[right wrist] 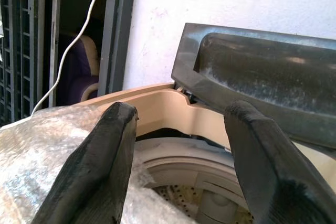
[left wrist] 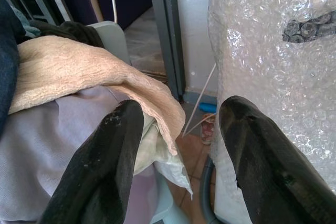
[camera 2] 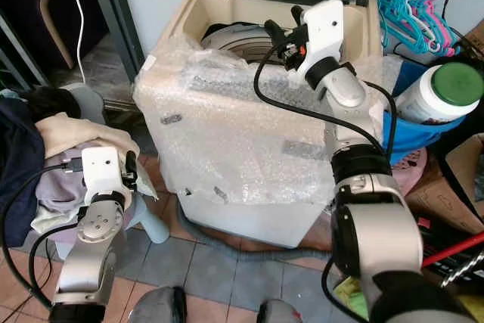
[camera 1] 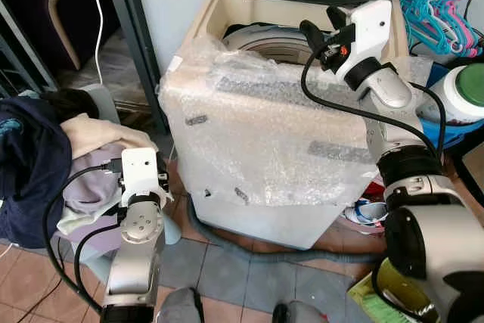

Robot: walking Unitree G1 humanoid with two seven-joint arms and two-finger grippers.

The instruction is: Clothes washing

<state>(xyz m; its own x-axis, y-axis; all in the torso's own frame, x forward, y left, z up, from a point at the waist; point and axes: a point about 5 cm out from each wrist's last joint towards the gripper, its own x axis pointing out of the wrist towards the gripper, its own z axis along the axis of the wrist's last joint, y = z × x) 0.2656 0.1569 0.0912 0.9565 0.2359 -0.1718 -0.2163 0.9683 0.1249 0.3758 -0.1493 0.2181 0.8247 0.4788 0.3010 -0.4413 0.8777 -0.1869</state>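
Two grippers wide open, I hold my left gripper (left wrist: 176, 166) near the soft, light beige towel (left wrist: 79, 72), best pinched at its drooping edge, my right gripper (right wrist: 178, 166) over the washing machine (camera 1: 272, 149).

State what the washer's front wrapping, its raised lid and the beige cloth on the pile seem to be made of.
Wrapping: clear bubble wrap, likely plastic; rows of small air cells show, glossy in the light.
Lid: dark, probably hard moulded plastic with a dull, dusty-looking finish.
Beige cloth: soft fabric with a nubbly, towel-like texture, matte; perhaps cotton terry, but the fibre cannot be told.
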